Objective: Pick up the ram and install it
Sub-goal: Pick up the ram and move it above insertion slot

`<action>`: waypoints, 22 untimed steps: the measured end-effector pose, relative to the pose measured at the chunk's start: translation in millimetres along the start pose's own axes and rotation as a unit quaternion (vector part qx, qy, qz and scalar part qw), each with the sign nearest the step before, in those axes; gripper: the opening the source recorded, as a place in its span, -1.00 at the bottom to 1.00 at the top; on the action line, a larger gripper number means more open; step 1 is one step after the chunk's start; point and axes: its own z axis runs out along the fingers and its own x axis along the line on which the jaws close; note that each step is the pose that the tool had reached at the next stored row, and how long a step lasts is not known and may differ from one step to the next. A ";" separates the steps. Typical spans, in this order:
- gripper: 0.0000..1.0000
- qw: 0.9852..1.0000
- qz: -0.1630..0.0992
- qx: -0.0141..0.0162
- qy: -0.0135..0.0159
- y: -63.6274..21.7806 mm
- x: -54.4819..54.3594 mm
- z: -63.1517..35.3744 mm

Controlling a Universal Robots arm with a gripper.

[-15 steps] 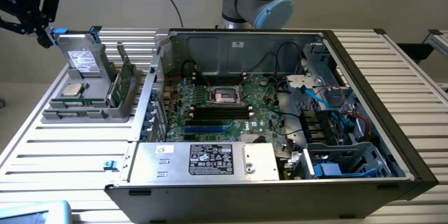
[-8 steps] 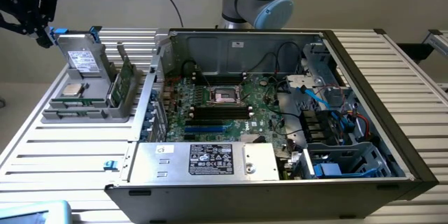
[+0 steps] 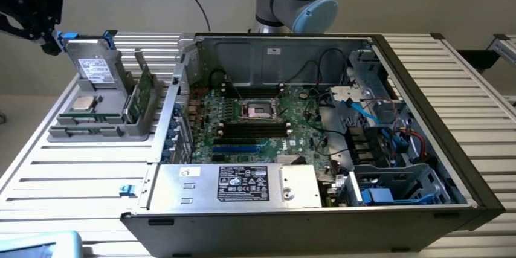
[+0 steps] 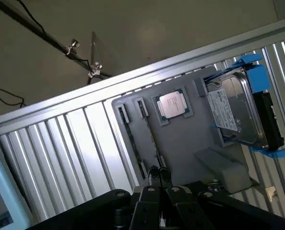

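A: Which step is the arm on?

B: The very first, by the look of it. The gripper (image 4: 157, 176) has its fingertips pressed together with nothing between them. It hangs above the grey tray (image 4: 190, 143), well clear of it.

A: And the ram?

B: The ram (image 3: 144, 96) stands on its long edge in a slot of that tray, untouched, on the side toward the exterior camera. In the wrist view it shows edge-on as a thin line, and the fingertips appear roughly in line with it.

A: What else sits in the tray?

B: Beside the ram the square processor (image 4: 172, 105) lies flat. Farther along, the drive (image 4: 235, 112) with blue tabs stands upright.

A: What would the pick call for?

B: As a judgement, the jaws must part first. Then the gripper has to come down astride the thin board, one finger on each face, without nudging the processor.

A: And beyond the tray?

B: The case lies open on the slatted table (image 3: 72, 173), to the exterior view's right of the tray. The dark memory slots (image 3: 256, 128) on its board look empty, so the installing has not begun.
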 end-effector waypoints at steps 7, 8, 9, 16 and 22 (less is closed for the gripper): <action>-0.78 0.998 -0.057 0.008 -0.001 0.0 0.0 0.1; -0.78 0.998 -0.066 0.008 -0.001 0.0 0.0 0.1; -0.78 0.997 -0.075 0.009 -0.001 0.0 0.0 0.2; -0.78 0.991 -0.137 0.009 0.002 0.1 0.1 0.2; -0.78 0.985 -0.173 0.009 0.004 0.1 0.0 0.1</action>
